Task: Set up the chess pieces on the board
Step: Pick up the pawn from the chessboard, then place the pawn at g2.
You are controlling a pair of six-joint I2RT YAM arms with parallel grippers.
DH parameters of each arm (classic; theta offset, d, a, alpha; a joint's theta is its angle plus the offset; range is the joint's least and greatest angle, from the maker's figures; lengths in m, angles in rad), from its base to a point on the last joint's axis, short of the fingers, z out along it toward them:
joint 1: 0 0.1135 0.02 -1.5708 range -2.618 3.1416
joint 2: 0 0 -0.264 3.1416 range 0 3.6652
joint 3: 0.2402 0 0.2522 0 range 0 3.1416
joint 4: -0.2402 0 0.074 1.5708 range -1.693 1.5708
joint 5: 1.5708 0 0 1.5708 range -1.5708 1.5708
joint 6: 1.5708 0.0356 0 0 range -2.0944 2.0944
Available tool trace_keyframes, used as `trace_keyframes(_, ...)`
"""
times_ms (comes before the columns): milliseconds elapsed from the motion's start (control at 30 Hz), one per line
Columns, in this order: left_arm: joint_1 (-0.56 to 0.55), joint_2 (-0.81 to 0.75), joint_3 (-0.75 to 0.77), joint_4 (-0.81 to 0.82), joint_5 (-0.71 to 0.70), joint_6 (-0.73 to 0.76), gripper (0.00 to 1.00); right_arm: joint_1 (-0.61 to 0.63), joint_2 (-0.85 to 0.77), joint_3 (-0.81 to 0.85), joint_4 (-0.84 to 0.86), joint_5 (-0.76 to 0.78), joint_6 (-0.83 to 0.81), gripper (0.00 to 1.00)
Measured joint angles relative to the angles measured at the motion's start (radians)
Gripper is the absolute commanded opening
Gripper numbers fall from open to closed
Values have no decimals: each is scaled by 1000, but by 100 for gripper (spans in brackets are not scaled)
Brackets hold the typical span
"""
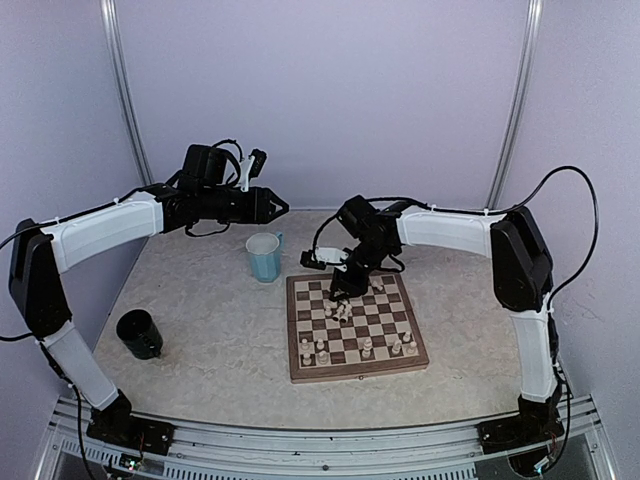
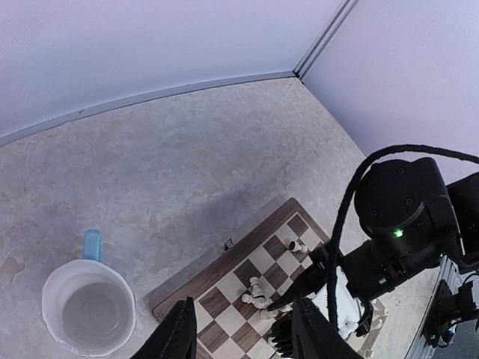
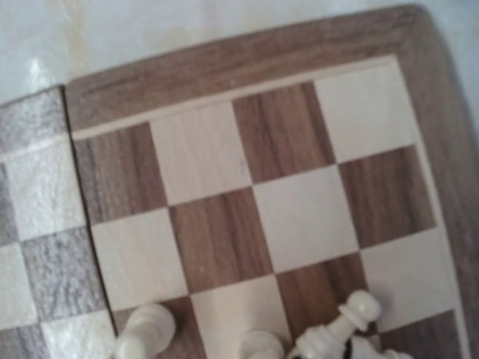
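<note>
Top external: board lay flat on table, right of centre, edges nearly square to me | left gripper aloft, fingers spread, empty | right gripper low over far-left squares, I couldn't tell its grip | chess pieces mostly on near rows; right wrist showed one piece slanting, head up-right.

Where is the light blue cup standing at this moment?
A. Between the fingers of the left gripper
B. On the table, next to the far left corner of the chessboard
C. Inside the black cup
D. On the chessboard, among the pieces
B: the top view shows the blue cup standing upright on the table, just off the far left corner of the board, not on it.
</note>
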Motion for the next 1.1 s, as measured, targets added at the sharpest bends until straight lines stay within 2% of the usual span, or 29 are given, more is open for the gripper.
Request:
trace_keyframes(333,8,0,0,0,18,-2,45,4,47,52,-26,1,-12,4)
trace_keyframes(667,14,0,0,0,25,-5,44,10,31,62,-50,-18,-14,2)
trace_keyframes(867,14,0,0,0,27,-5,44,12,-132,-10,-48,-18,-14,2)
trace_keyframes(1100,14,2,0,0,29,-8,45,12,-400,-292,-3,12,-19,2)
